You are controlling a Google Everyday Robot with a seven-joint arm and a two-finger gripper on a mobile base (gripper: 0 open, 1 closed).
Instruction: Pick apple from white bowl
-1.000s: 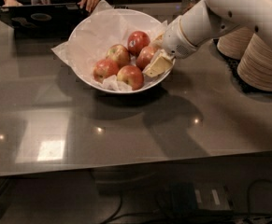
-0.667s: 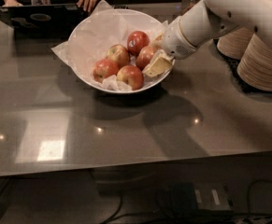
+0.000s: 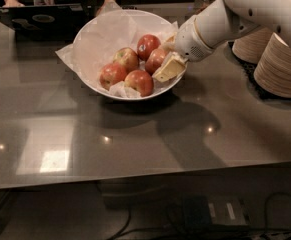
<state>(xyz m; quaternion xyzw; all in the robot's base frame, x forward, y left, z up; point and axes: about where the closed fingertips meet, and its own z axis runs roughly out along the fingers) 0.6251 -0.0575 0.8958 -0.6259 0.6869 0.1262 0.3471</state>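
Note:
The white bowl, wide and lined with crumpled white paper, stands on the dark table and holds several apples. My gripper reaches into the bowl from the right, at its right rim. It sits against a dull red-orange apple, which it partly hides. A shinier deep-red apple lies behind that one. Others lie to the left and at the front.
Stacks of beige disposable plates stand at the right, close behind my arm. A dark laptop and a person's arms are at the far edge behind the bowl. The table's front edge runs across below.

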